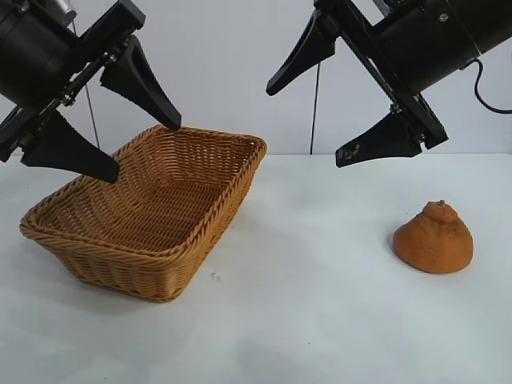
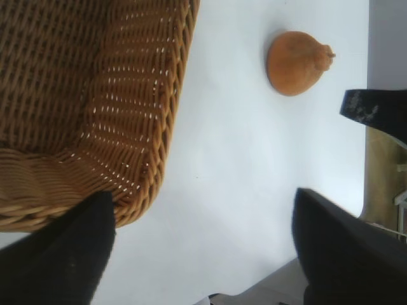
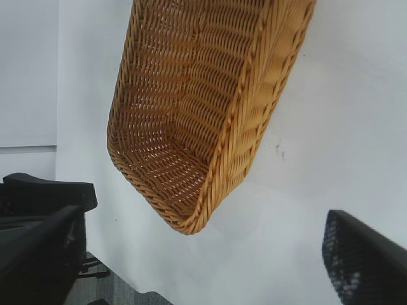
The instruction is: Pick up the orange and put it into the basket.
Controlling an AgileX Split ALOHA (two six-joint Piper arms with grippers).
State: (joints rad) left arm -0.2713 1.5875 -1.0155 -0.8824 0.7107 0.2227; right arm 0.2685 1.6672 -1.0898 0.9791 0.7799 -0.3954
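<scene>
orange sits on table, below and beyond lower finger of right gripper; jaws wide, empty, prob. poised for descent. left gripper fingers spread, empty, straddling basket far corner. basket w/ nothing inside, well apart from fruit.

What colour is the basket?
Tan-orange woven wicker basket; shows best in the exterior view.

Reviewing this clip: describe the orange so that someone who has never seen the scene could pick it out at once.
On the white table, a large wicker basket fills the exterior view's left half. The orange sits alone on the table far to the right, below the raised right gripper. It is the only small loose thing there: dull brownish-orange, rounded, with a knobbed neck on top.
</scene>
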